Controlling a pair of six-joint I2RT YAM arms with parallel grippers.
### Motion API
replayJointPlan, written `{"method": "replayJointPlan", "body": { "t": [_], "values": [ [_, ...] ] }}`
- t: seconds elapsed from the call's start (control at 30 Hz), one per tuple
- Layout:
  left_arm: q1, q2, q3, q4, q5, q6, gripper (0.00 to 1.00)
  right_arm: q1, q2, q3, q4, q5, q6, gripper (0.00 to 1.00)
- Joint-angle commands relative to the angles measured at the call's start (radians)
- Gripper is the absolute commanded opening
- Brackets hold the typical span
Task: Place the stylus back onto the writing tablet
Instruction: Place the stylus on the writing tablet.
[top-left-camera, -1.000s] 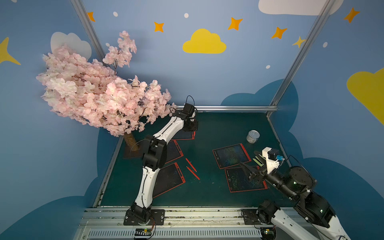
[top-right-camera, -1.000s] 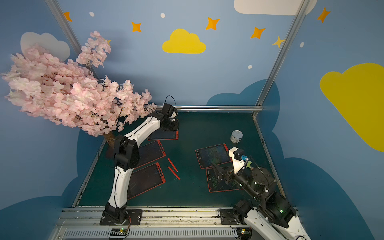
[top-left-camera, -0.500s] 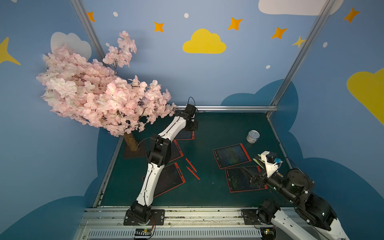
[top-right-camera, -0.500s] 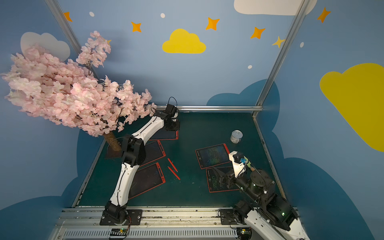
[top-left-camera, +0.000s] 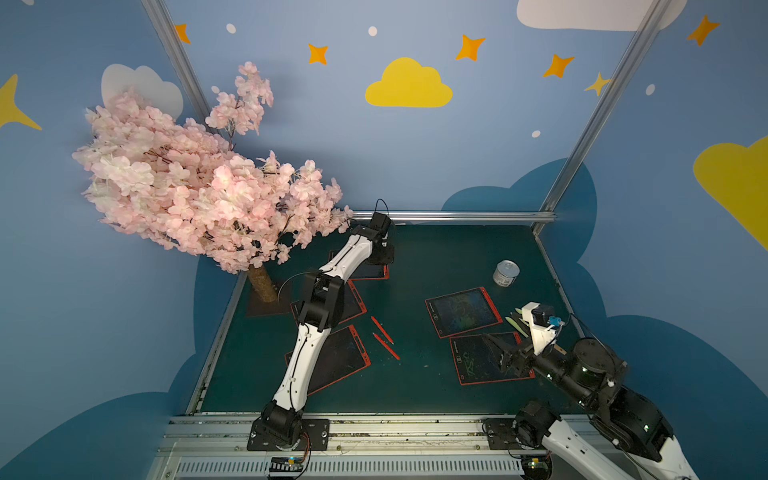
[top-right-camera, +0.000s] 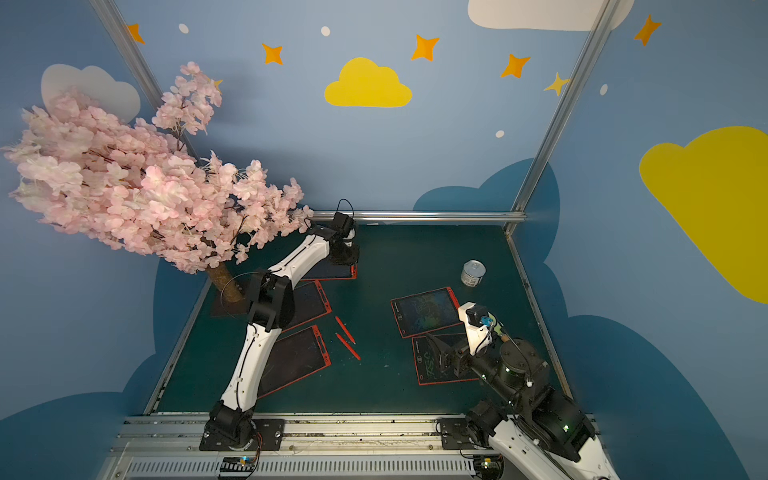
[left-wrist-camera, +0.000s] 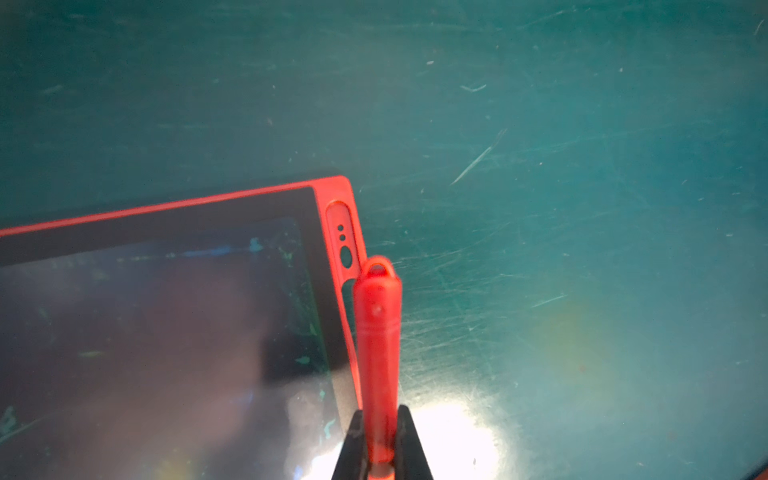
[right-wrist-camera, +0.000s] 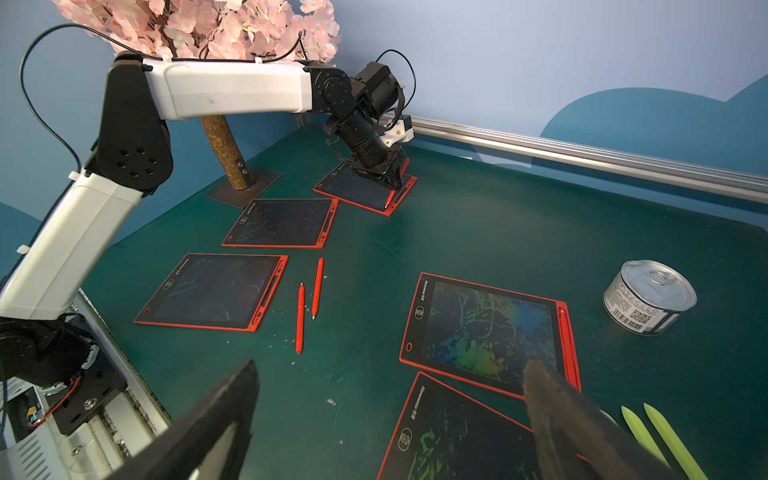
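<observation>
Blossom on the artificial cherry tree (top-left-camera: 187, 187) overhangs the far left corner and hides most of its own trunk. Below it spreads the scratched green table (top-left-camera: 436, 257).

The left arm (top-left-camera: 349, 253) reaches to the far side. From above, its wrist covers the left gripper completely. The right arm (top-left-camera: 582, 374) is cut off at the picture's bottom edge. Its right gripper (top-left-camera: 496, 347) hangs with jaws spread wide and nothing between them.

Five red-framed tablets lie flat:
- The near-left tablet (top-left-camera: 336, 361) and middle-left tablet (top-left-camera: 353, 299) sit partly under the left arm.
- The near-right tablet (top-left-camera: 473, 365) has a corner hidden behind the right gripper.
- The far-right tablet (top-left-camera: 461, 311) carries a docked pen (right-wrist-camera: 567, 345) along its edge.
- The far writing tablet (right-wrist-camera: 361, 195) shows only as a strip from above.

A small tin can (top-left-camera: 506, 273) stands apart near the right edge. Two loose red pens (top-left-camera: 381, 326) lie side by side on the bare mat. Three pale green pens (right-wrist-camera: 640, 432) are cut off by the frame and partly hidden behind a finger.

From the right wrist, the left gripper (right-wrist-camera: 392, 183) is clamped tight on the red stylus (right-wrist-camera: 390, 198), which slants down onto the writing tablet's slotted edge. In the left wrist view its looped end overlaps the frame beside the empty slot. I cannot tell whether it touches. Glare washes out the mat by the fingers.
</observation>
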Motion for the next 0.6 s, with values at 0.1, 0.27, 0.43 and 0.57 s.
{"method": "replayJointPlan", "body": {
  "t": [0.1, 0.27, 0.43, 0.57],
  "values": [
    [0.003, 0.029, 0.037, 0.008, 0.007, -0.009, 0.11, -0.004, 0.006, -0.009, -0.005, 0.019, 0.001, 0.98],
    [0.003, 0.035, 0.039, 0.012, 0.014, -0.013, 0.11, -0.006, 0.009, -0.009, -0.004, 0.020, -0.002, 0.98],
    [0.002, 0.041, 0.038, 0.016, 0.019, -0.019, 0.11, -0.007, 0.012, -0.009, -0.004, 0.018, -0.004, 0.98],
    [0.003, 0.046, 0.042, 0.011, 0.016, -0.014, 0.11, -0.008, 0.011, -0.009, -0.002, 0.017, -0.004, 0.98]
  ]
}}
